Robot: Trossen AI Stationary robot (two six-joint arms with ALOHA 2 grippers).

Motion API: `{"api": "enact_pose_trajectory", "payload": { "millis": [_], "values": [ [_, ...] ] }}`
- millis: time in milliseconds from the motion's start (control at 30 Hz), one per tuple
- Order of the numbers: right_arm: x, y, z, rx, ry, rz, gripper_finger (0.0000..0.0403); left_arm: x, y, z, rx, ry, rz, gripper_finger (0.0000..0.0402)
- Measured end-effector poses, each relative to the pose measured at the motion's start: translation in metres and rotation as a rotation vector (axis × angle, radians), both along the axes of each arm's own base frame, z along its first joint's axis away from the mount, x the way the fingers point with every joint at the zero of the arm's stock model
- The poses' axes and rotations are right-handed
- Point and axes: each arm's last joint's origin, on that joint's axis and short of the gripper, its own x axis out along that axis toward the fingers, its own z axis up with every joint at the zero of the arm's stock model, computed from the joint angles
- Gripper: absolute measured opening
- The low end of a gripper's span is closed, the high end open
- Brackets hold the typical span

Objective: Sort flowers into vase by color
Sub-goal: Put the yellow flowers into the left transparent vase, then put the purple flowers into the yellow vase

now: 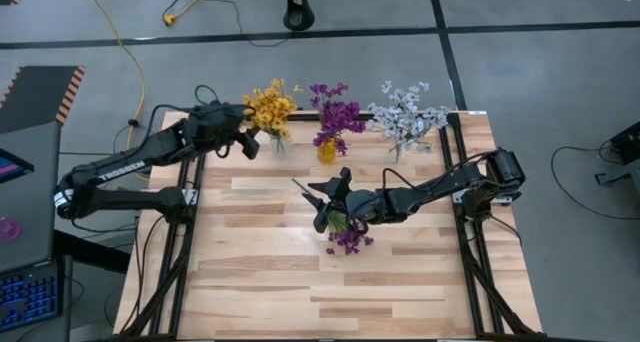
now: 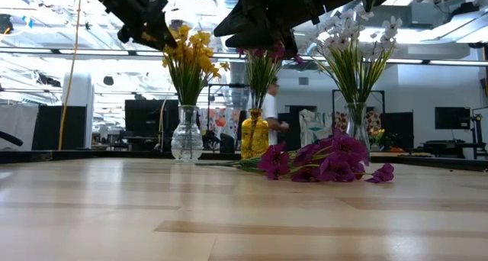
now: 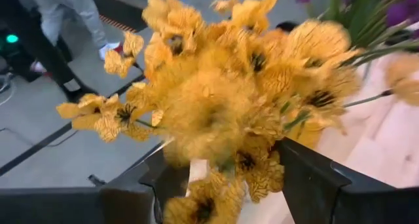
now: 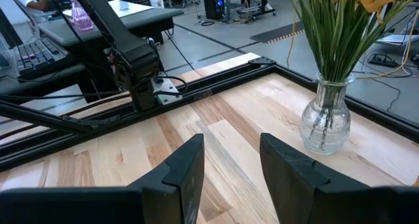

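Observation:
Three vases stand in a row at the table's far edge. A clear vase point(image 1: 278, 142) holds yellow flowers point(image 1: 270, 107), a yellow vase point(image 1: 327, 150) holds purple flowers point(image 1: 335, 110), and a clear vase point(image 1: 397, 150) holds white flowers point(image 1: 405, 117). A bunch of purple flowers point(image 1: 349, 239) lies flat on the table, stems pointing toward the left point(image 2: 229, 164). My left gripper point(image 1: 243, 140) is open just left of the yellow flowers point(image 3: 229, 99), whose blossoms fill its wrist view. My right gripper point(image 1: 318, 204) hangs open above the lying bunch, with nothing between its fingers point(image 4: 186, 165). My left gripper stands open with yellow blossoms point(image 3: 222, 185) showing between its two fingers. Whether a finger touches them, I cannot tell.
Dark frame rails point(image 1: 470, 232) run along the table's left and right edges. The near half of the wooden table point(image 1: 330, 302) is bare boards. A person point(image 2: 269, 112) stands in the room behind the vases. Cables lie on the floor beyond the far edge.

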Motion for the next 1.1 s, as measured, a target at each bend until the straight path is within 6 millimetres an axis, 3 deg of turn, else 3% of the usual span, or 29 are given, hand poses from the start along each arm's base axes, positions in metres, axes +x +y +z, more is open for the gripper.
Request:
{"api": "enact_pose_trajectory", "payload": {
  "millis": [467,733,933,1100],
  "values": [
    [-0.001,0.003,0.000,-0.003,0.000,0.008,0.0176,-0.028,-0.019,0.024,0.066,-0.115,-0.119,0.0201],
    [-0.004,0.019,0.001,-0.009,0.003,0.053,0.0176,-0.056,-0.034,0.038,0.156,-0.168,-0.160,0.0201],
    [-0.007,0.033,-0.001,-0.015,0.021,0.091,0.0176,-0.072,-0.050,0.039,0.100,-0.216,-0.355,0.0201],
    [-0.011,0.045,-0.002,-0.020,0.035,0.125,0.0176,-0.071,-0.060,0.032,-0.015,-0.239,-0.598,0.0201]
  ]
}}
